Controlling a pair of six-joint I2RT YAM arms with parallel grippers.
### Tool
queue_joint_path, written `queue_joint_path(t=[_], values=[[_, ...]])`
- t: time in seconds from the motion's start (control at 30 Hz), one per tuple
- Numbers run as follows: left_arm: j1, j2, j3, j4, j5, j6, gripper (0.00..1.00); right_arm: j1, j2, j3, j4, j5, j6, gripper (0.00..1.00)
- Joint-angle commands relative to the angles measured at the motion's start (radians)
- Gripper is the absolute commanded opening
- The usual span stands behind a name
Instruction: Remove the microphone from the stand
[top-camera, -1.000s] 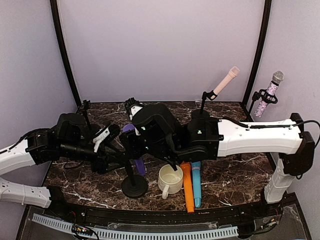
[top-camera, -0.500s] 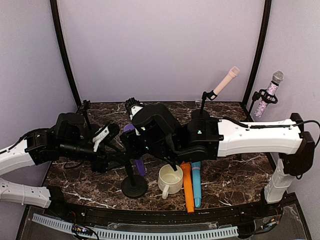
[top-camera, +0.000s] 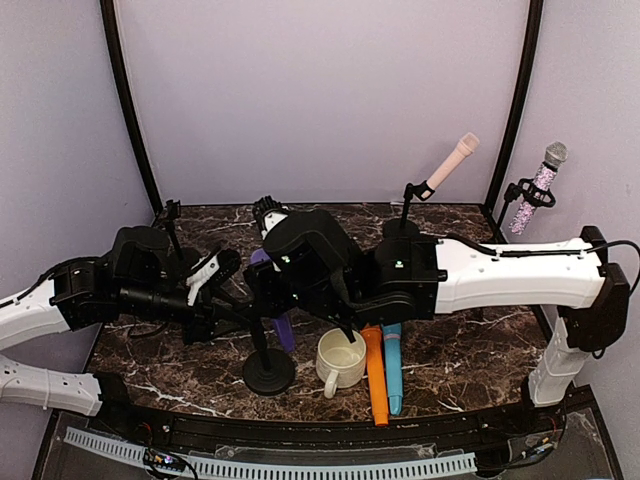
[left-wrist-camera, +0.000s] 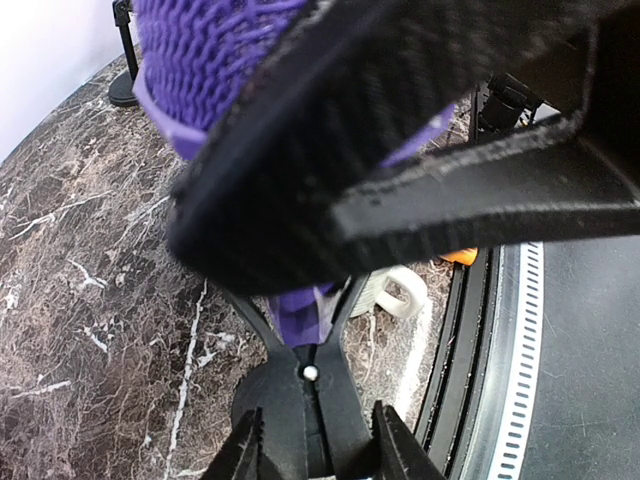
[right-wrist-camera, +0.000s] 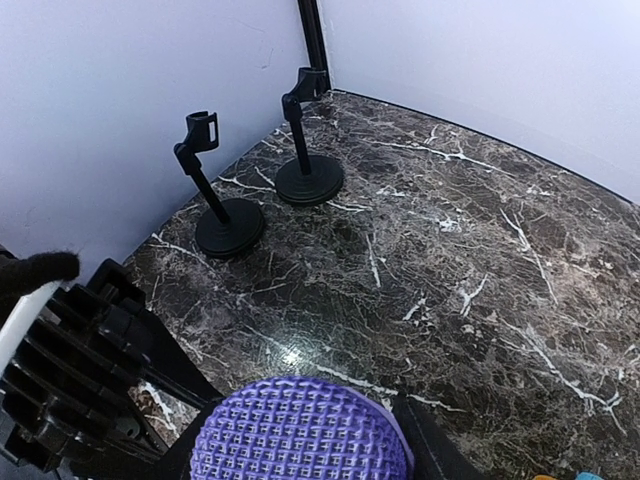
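Purple microphone (left-wrist-camera: 200, 50): sits in the clip of the black stand (top-camera: 268, 370) at mid-table, mesh head up.
Right pincer (right-wrist-camera: 300, 455): closed on the microphone just under its head.
Left pincer (left-wrist-camera: 318, 455): narrow about the stand's stem; whether it presses on the stem cannot be told.
Neighbours: cream cup (top-camera: 341, 357) just beside the stand's base; orange microphone (top-camera: 374, 385) and blue microphone (top-camera: 392, 370) lying beside the cup on the marble table (top-camera: 470, 350).
Risk: if the clip grips harder than the left pincer steadies the stem, a pull would likely lift or tip the whole stand, swinging its base into the cup.
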Motion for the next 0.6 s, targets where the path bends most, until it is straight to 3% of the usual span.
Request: queue_joint_path(t=[0.0, 0.2, 0.4, 0.57], values=[[-0.001, -0.003, -0.011, 0.003, -0.024, 0.02, 0.09, -0.003, -0.042, 0.043, -0.035, 0.091, 0.01, 0.25], [-0.001, -0.004, -0.008, -0.003, -0.17, -0.02, 0.05, -0.046, -0.131, 0.078, -0.161, 0.158, 0.039, 0.22], [0.023, 0.013, 0.017, -0.04, -0.442, -0.028, 0.0, -0.127, -0.289, -0.008, -0.286, 0.12, 0.103, 0.22], [0.223, 0.031, 0.026, -0.029, -0.448, -0.012, 0.0, -0.278, -0.426, -0.155, -0.399, -0.063, 0.181, 0.22]])
